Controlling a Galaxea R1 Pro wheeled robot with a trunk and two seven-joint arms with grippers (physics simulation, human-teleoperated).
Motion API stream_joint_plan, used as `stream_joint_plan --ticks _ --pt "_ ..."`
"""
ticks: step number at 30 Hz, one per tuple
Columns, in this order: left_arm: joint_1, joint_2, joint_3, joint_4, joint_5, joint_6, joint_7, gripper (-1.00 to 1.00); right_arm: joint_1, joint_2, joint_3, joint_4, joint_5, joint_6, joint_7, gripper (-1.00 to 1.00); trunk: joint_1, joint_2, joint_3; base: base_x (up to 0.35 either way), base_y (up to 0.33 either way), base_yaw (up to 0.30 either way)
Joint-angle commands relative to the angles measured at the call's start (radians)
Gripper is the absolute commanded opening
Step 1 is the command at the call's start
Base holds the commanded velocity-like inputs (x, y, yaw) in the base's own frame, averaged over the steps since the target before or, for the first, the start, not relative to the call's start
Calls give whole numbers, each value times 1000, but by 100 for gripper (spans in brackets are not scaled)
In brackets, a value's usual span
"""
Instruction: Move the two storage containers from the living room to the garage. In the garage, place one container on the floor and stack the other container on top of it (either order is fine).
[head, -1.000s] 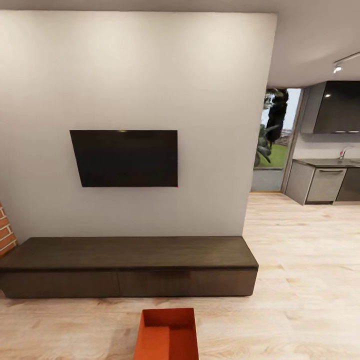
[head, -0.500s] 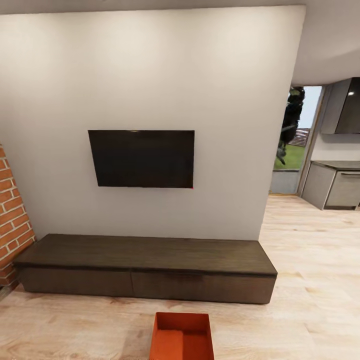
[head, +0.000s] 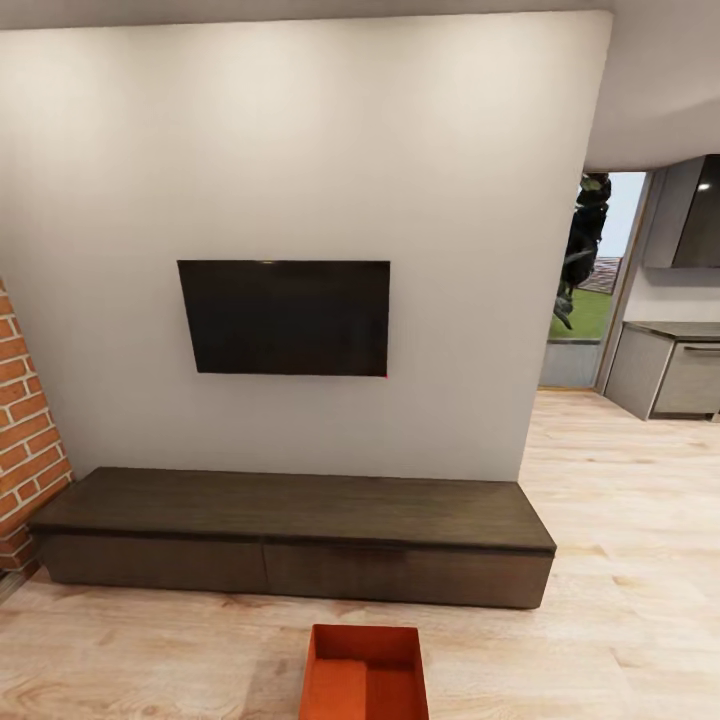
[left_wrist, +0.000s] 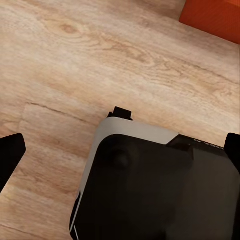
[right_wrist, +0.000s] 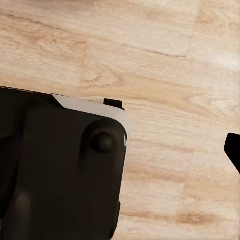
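From the head camera, 1 orange-red rectangular open-topped storage container (head: 364, 672) is sitting on the light wood-plank floor (head: 620, 560) of the living room, at the lower edge of the picture and partly cut off by it. Just beyond it, a long low dark wooden bench (head: 295, 535) is running along a pale wall (head: 300, 150) that is carrying a black flat TV (head: 285, 317). A red-brick fireplace edge (head: 25, 430) is showing at the far left, and grey kitchen cabinets (head: 670, 375) are standing well apart at the right.

In the left wrist camera, the black fingertips (left_wrist: 10, 155) of the left gripper (left_wrist: 120, 150) are showing at 2 opposite edges of the picture, spread wide with nothing between them. The robot's black-and-white base (left_wrist: 150, 185) is lying between and below the fingers. The orange-red container (left_wrist: 212, 17) is resting on the planks well beyond the fingertips, off toward the finger at the far edge and touching neither.

In the right wrist camera, 1 black fingertip (right_wrist: 232, 150) is showing at the picture's edge above bare planks (right_wrist: 165, 55); I cannot tell how far the fingers are spread. Another part of the dark base (right_wrist: 55, 170) is sitting beside it.
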Motion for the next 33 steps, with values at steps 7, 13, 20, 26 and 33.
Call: stream_joint_plan --ticks 7,13,20,26,33 --pt "0 1 2 0 4 -1 2 100 -1 0 -2 3 9 -6 -6 100 0 -1 -1 0 -114 0" --pt "0 1 2 0 4 -1 2 100 -1 6 -4 3 9 -7 -11 100 0 -1 -1 0 -89 0" --pt "0 1 2 0 4 -1 2 100 -1 2 -3 3 9 -6 -10 100 0 -1 -1 0 -3 0" --pt "0 1 3 0 5 -1 2 100 -1 0 -2 3 9 -5 -8 100 0 -1 -1 0 0 0" --pt "0 1 2 0 4 -1 2 100 -1 0 -2 3 9 -6 -8 100 0 -1 -1 95 101 0"
